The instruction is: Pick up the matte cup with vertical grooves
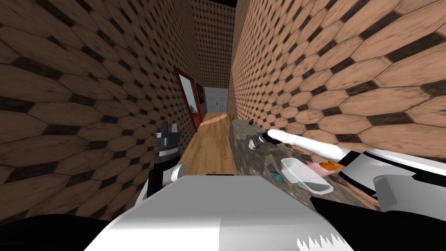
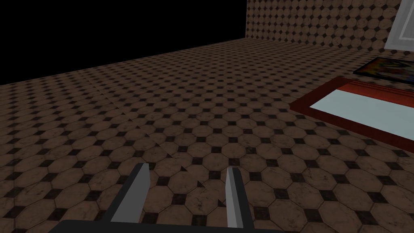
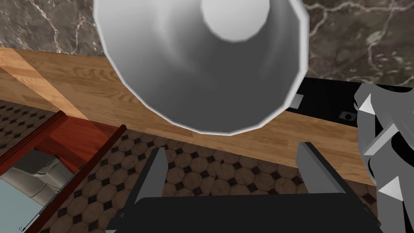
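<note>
Over marbled counter, right arm outstretched, jaws wide before grey cup; left jaws apart.

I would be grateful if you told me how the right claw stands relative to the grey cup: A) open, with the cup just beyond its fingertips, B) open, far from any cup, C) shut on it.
A: the right claw is open, fingers wide apart, and the grey cup sits just past their tips.

Brown octagon-tiled walls flank a wooden floor leading to a white door; marble bench right, red-framed pane left.
</note>
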{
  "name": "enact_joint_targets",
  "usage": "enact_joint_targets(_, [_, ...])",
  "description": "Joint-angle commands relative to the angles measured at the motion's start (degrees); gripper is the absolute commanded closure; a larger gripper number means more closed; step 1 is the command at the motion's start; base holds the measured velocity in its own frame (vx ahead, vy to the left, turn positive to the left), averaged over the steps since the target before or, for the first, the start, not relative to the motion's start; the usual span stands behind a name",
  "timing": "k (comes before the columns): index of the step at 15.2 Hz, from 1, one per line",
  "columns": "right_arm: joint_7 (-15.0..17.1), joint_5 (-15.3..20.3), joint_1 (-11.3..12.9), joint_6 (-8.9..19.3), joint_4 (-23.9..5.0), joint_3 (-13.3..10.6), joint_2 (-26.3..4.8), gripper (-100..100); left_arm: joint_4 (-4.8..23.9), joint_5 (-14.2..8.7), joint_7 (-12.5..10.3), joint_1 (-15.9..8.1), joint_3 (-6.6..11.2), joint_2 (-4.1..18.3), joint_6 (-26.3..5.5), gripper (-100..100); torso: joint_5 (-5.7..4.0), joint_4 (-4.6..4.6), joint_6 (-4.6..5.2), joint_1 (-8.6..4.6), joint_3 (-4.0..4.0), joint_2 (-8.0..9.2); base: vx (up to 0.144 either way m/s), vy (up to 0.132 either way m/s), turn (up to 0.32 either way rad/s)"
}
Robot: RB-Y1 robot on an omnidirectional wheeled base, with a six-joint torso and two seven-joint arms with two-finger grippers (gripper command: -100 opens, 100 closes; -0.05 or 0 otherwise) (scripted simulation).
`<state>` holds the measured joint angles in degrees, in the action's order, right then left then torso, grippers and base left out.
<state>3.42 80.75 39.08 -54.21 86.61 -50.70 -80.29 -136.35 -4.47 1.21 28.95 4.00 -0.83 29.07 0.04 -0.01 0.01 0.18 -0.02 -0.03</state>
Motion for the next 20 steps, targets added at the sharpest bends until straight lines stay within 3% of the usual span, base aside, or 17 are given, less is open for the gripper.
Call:
enact_joint_targets(1, [-0.35,2.1,1.23,-1.17,-1.4,-2.34,-2.24,-100,0.0,0.0,0.0,0.0,0.0,0.0,0.0,0,0.0,0.0,0.0,0.0,0.0,0.0,0.009,0.049,0.023])
enact_joint_targets(8, [0.15,7.87,3.38,-3.82,-4.18,-9.42,-5.36,-100,0.0,0.0,0.0,0.0,0.0,0.0,0.0,0,0.01,-0.02,-0.01,0.1,-0.03,-0.04,0.019,0.061,0.041])
enact_joint_targets(9, [-0.07,7.04,3.12,-3.39,-4.04,-8.43,-5.04,-100,0.0,0.0,0.0,0.0,0.0,0.0,0.0,0,0.01,-0.01,-0.01,0.12,-0.02,-0.03,0.006,0.042,0.004])
enact_joint_targets(10, [-3.13,5.75,0.24,-1.17,-2.0,-5.93,-7.21,-100,0.0,0.0,0.0,0.0,0.0,0.0,0.0,0,0.01,-0.01,-0.01,0.06,-0.01,-0.01,0.11,0.047,-0.239])
enact_joint_targets(12, [-3.31,5.75,-2.05,-1.17,-2.0,-5.93,-7.21,-100,0.0,0.0,0.0,0.02,0.01,0.0,0.0,0,0.0,-0.07,0.07,0.04,-0.21,-0.39,0.158,0.046,-0.196])
enact_joint_targets(13, [-3.31,5.75,-2.05,-1.17,-2.0,-5.93,-7.21,-100,0.0,0.0,0.0,0.02,0.01,0.0,0.0,0,-0.01,-0.11,0.0,0.0,-0.26,-0.45,0.084,0.019,0.013])
enact_joint_targets(14, [-6.31,4.42,-3.94,1.14,-0.05,-3.25,-9.29,-100,0.0,0.0,0.0,0.01,0.0,0.0,0.0,0,-0.03,-0.11,-0.03,-0.06,-0.24,-0.4,0.123,0.04,-0.177])
enact_joint_targets(17, [-6.36,4.42,-7.21,1.14,0.25,-3.25,-9.29,-100,-0.01,0.0,0.0,0.02,0.01,0.0,0.0,0,-0.03,-0.13,0.01,-0.08,-0.3,-0.51,0.129,0.025,-0.126])
enact_joint_targets(18, [-8.88,3.09,-9.11,3.46,2.49,-0.63,-11.37,-100,0.0,0.0,0.0,0.01,0.01,0.01,0.0,0,-0.05,-0.12,-0.01,-0.13,-0.26,-0.43,0.145,0.028,-0.195])
enact_joint_targets(20, [-9.41,3.09,-11.73,3.46,2.49,-0.57,-11.37,-100,-0.01,0.0,0.0,0.03,0.01,0.0,0.01,0,-0.03,-0.13,0.05,-0.08,-0.34,-0.59,0.161,0.036,-0.18])
